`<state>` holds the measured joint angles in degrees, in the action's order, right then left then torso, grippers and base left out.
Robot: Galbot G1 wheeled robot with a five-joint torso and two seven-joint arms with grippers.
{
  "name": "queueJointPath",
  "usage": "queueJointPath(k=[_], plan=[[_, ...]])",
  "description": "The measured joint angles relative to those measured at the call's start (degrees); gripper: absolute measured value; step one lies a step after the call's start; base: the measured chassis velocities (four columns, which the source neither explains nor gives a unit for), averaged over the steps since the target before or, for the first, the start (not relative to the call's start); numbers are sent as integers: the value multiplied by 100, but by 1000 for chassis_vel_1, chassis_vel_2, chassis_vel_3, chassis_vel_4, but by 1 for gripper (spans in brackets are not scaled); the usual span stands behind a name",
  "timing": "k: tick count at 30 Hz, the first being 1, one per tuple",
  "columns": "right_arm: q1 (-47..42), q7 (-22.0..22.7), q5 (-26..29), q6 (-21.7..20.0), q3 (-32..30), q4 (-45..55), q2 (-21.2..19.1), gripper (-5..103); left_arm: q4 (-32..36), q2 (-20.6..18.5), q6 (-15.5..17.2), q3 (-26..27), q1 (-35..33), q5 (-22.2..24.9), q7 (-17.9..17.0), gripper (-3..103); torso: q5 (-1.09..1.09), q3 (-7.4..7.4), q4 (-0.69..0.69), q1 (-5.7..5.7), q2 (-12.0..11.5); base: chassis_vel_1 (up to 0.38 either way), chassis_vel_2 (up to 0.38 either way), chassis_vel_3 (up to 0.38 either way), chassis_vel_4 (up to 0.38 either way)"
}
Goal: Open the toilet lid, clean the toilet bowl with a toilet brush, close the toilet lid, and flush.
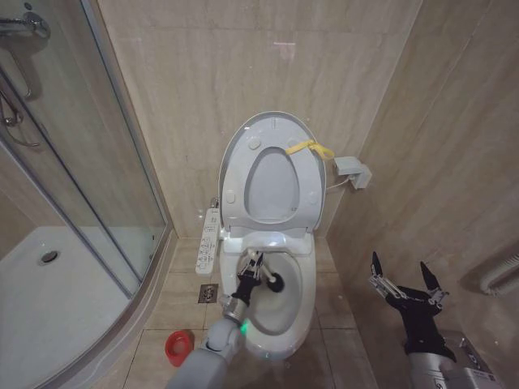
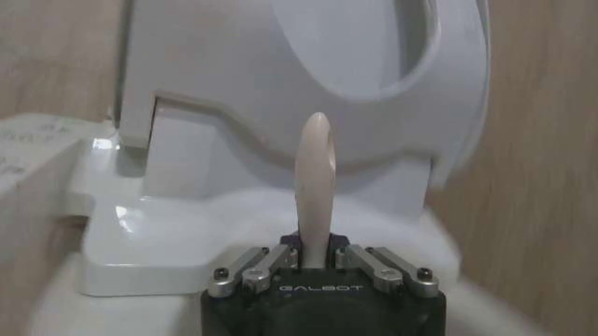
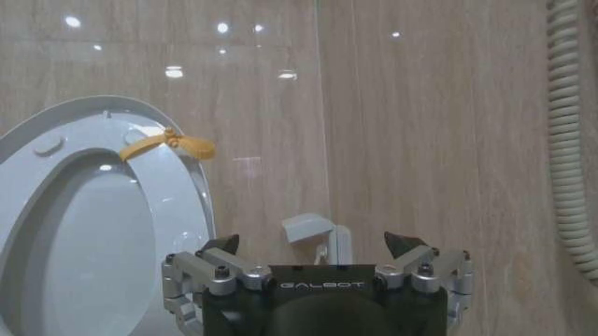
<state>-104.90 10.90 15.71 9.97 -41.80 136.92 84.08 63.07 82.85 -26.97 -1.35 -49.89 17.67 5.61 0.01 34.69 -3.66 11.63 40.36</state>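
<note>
Scrubbing step: lid (image 1: 268, 154) raised behind the bowl (image 1: 284, 320); left claw (image 1: 253, 267) grips the brush (image 1: 273, 283) inside the bowl. Right claw (image 1: 405, 279), released, waits beside the bowl. Next likely: lift brush out.

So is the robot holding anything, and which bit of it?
Yes. The left end effector grips the toilet brush by its thin handle, with the dark head down in the toilet bowl. The right end effector is open, holding nothing.
</note>
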Motion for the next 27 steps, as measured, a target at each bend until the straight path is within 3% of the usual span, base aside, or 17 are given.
queueJointPath(k=[2, 6, 11, 17, 24, 27], plan=[[0, -1, 0, 0, 0, 0, 0, 100, -12, -59, 5, 16, 48, -424, 2, 17, -4, 0, -2, 0, 0, 0, 0, 0, 0], [0, 0, 0, 0, 0, 0, 0, 100, 119, -154, 77, 9, 90, -684, 2, 17, -1, 0, -3, 0, 0, 0, 0, 0, 0], [0, -1, 0, 0, 0, 0, 0, 100, 152, -153, 168, -61, 160, -481, 53, 17, 0, -1, -1, 0, 0, 0, 0, 0, 0], [0, 0, 0, 0, 0, 0, 0, 100, -396, -160, 312, -93, 207, -25, 305, 17, -1, 0, 0, 0, 0, 0, 0, 0, 0], [0, -1, 0, 0, 0, 0, 0, 100, 323, -257, 452, -117, 238, 430, 109, 17, 1, -1, -1, 0, 0, 0, 0, 0, 0], [0, 0, 0, 0, 0, 0, 0, 100, 206, -222, 513, -138, 240, 463, 112, 17, 0, 0, -2, 0, 0, 0, 0, 0, 0]])
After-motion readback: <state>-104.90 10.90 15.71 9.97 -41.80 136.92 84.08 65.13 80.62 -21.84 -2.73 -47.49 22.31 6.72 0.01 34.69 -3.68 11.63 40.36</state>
